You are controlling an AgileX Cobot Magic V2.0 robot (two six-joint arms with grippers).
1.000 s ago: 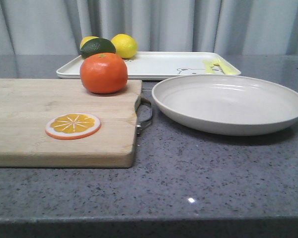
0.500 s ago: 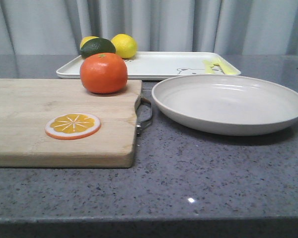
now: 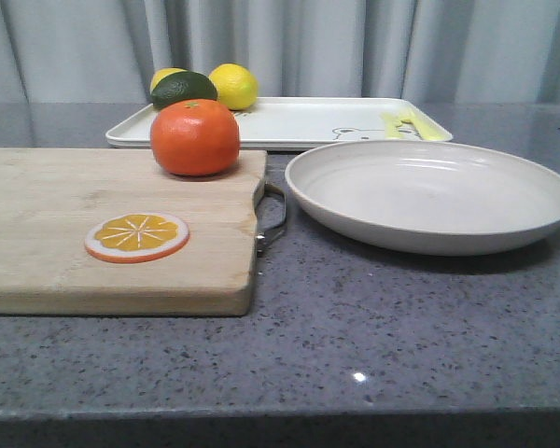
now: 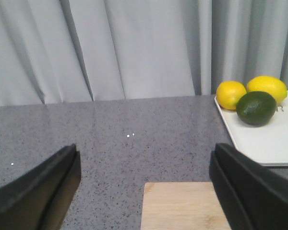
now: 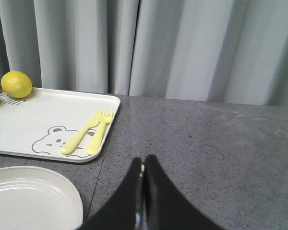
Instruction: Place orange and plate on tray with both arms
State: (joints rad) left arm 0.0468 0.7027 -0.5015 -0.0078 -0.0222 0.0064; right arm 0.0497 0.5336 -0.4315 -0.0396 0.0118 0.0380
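Nothing is picked up yet, so your risks are all ahead of you. Starting left: the orange (image 3: 195, 137) sits on the far right corner of the wooden cutting board (image 3: 65, 224), close to the board edge and just in front of the tray (image 3: 299, 121). It's round and glossy, so an off-centre squeeze will likely squirt it off the board or roll it into the plate (image 3: 429, 191). The tray's left end already carries a dark green fruit (image 3: 183, 88) and two lemons (image 3: 233, 86), so drop the orange clear of them or it'll knock them around. Ignore the orange slice (image 3: 137, 236) nearer the front of the board, it's a decoy. The plate rests on the counter (image 3: 373, 345) to the right of the board, near its metal handle (image 3: 273, 220), and just in front of the tray. It's wide and shallow with a low rim, so a one-point pinch may tilt or slip, and it's broad enough that it could overhang the tray or land on the yellow fork and spoon (image 5: 89, 134) near the bear drawing. The left gripper (image 4: 144, 191) has its fingers spread wide, empty, hovering over the board's far edge and touching nothing. The right gripper (image 5: 143, 191) has its fingers pressed together, nothing between them, hanging over bare counter beside the plate and tray corner; you'll have to spread it before going for the rim.
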